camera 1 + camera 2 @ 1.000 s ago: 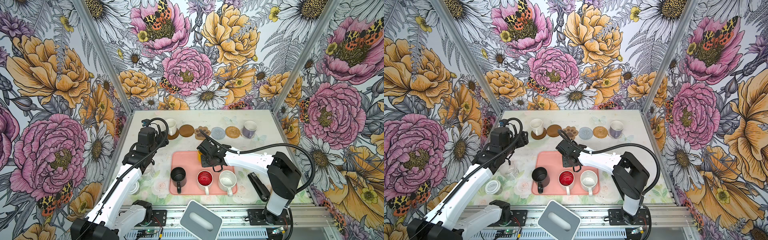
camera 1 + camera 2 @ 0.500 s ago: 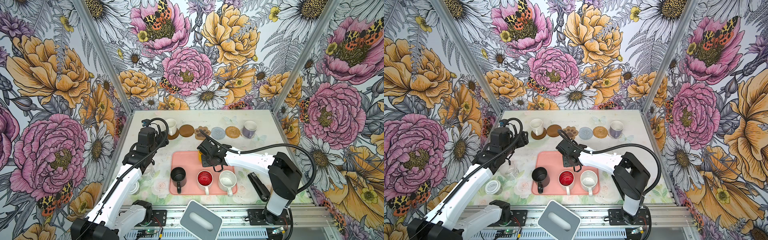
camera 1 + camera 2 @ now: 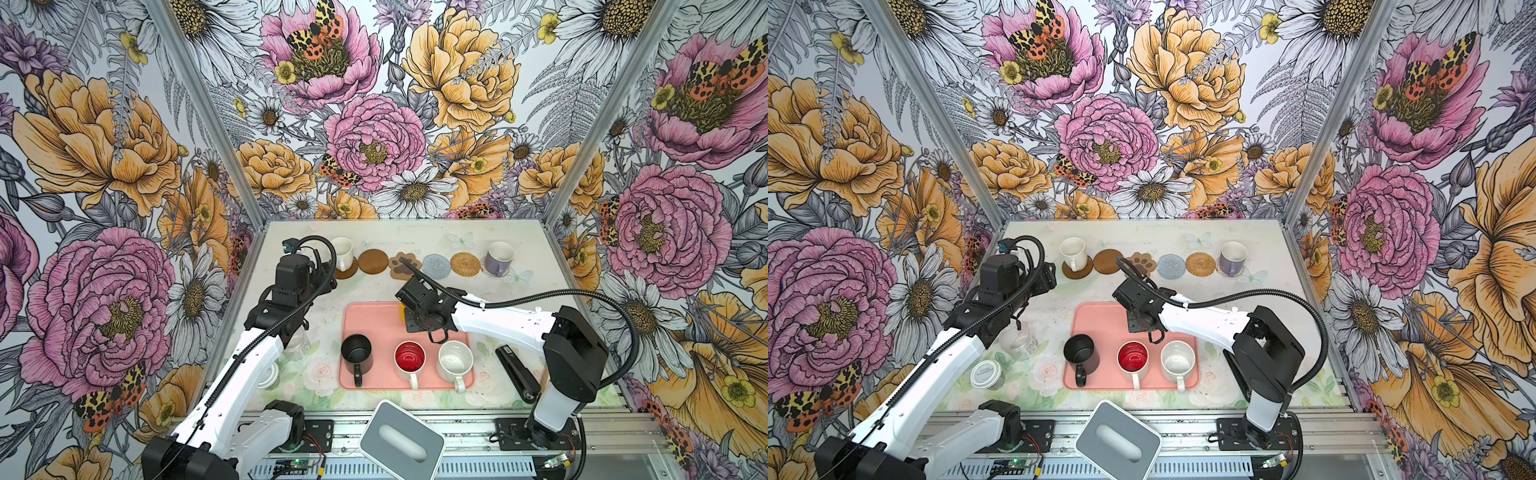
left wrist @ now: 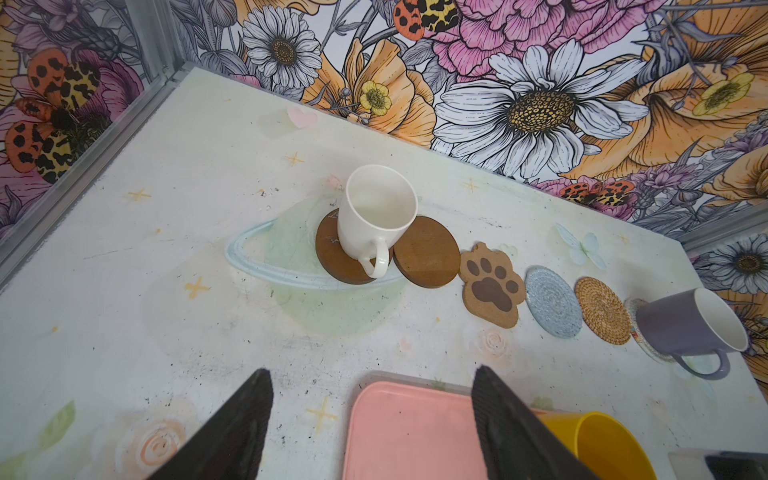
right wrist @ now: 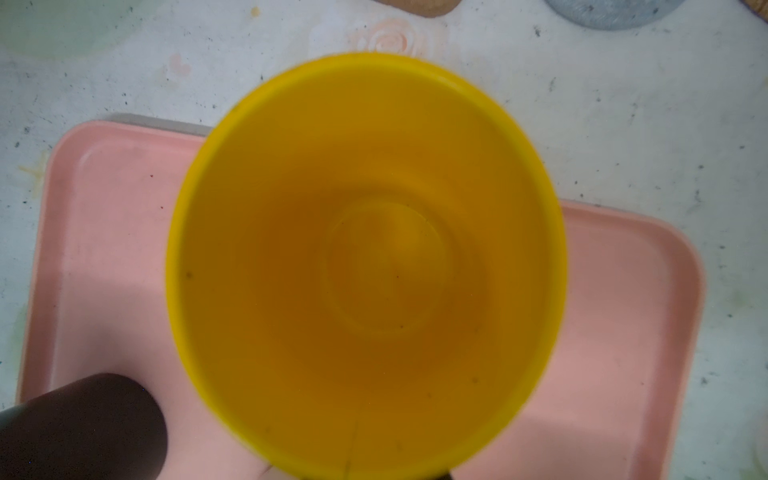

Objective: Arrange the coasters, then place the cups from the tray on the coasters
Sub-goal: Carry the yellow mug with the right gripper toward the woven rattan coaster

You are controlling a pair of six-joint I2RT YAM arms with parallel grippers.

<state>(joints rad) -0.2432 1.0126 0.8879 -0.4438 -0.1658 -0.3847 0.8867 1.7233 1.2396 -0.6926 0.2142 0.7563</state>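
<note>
at the left of both top views the left pincer (image 4: 370, 370) hangs released, its dark fingers (image 4: 232, 428) spread wide with nothing between them, over bare tabletop (image 4: 145, 270) near the upper left corner of the tray (image 3: 374, 320). below it in a top view stand a clear glass jar (image 3: 1019, 340) and a small lidded jar (image 3: 985, 373). a row runs across the upper tabletop: at its left end a brown coaster (image 3: 348, 272) carries the cream-white cup (image 3: 341, 251), upright, handle toward the bottom of the frame; touching it lies a second brown coaster (image 3: 372, 261); then come the paw coaster (image 3: 404, 266), the grey woven coaster (image 3: 435, 266) and the rattan coaster (image 3: 465, 263), all bare and close together; at the right end the lavender cup (image 3: 498, 257) stands on the clear coaster (image 4: 632, 322). along the tray's lower edge stand the black cup (image 3: 356, 348), the red-lined white cup (image 3: 409, 356) and the speckled cup (image 3: 455, 360), upright, apart, handles toward the bottom. above them, at the tray's upper edge, the right pincer (image 3: 415, 316) is clenched on the yellow cup (image 5: 365, 266), whose open mouth fills the right wrist view; the fingers are hidden under its rim, and whether its base touches the tray cannot be told. right of the tray lies a black stapler (image 3: 517, 370); at the bottom middle sits a grey-white box (image 3: 402, 436) with an oval slot.
</note>
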